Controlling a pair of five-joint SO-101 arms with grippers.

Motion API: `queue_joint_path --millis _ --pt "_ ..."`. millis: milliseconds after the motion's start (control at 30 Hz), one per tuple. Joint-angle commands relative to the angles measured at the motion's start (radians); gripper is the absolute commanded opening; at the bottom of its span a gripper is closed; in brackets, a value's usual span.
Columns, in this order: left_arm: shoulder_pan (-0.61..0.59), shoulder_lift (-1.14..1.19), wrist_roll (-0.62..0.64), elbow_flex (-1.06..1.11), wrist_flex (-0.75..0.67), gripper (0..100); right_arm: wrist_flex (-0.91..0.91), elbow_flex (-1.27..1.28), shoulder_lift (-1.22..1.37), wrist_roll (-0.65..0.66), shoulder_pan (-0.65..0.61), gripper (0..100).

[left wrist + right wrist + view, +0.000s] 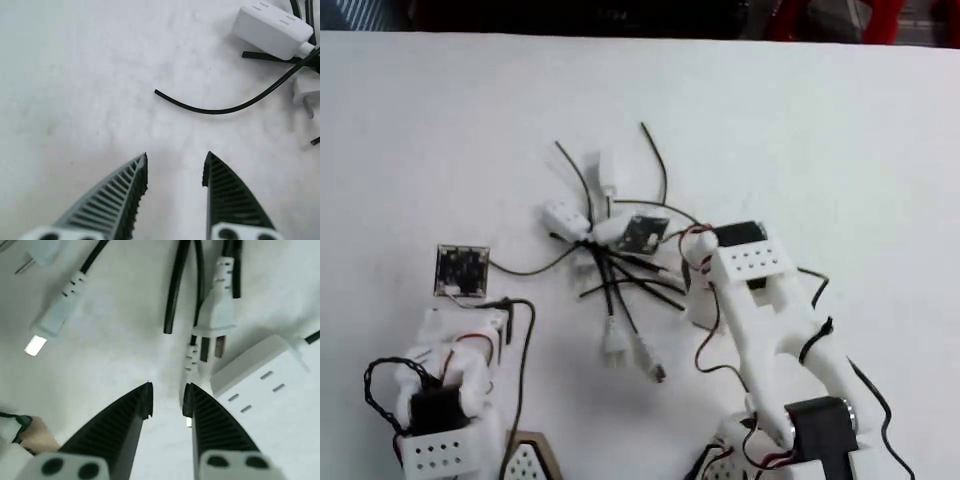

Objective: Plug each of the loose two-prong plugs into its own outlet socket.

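The left gripper point(175, 167) is hovering over a bare patch of the white counter point(75, 75), its ribbed dark fingers point(115, 200) standing wide apart and gripping nothing; a thin black rubber cord point(200, 110) is curving across the counter ahead of it, and a white rectangular plastic outlet socket point(272, 27) is lying beyond that cord; the right gripper point(167, 392) is hanging low over the tangle of cords near the middle of the counter, its fingers parted a little with nothing between them; a loose white plastic two-prong plug point(216, 310) is lying just ahead of the fingertips, its prongs pointing back toward the gripper, just beside a second white outlet socket block point(270, 385) but not plugged into it; another loose white plug with a bright prong point(52, 320) is lying well apart from the first, on the gripper's other side.
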Motion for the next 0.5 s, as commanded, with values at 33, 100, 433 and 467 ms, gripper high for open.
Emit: queue_joint_path --millis 33,100,433,467 --pt "-0.008 -0.010 -0.009 -0.006 -0.025 19 -0.087 -0.044 0.016 0.014 0.042 10.9" --pt "-0.008 -0.010 -0.009 -0.006 -0.025 19 -0.085 -0.046 0.044 0.014 0.044 10.9" --pt "-0.008 -0.010 -0.009 -0.006 -0.025 19 -0.093 -0.052 0.194 0.014 0.047 10.5" --pt "-0.008 -0.010 -0.009 -0.006 -0.025 19 -0.093 -0.058 0.199 0.014 0.056 10.5"
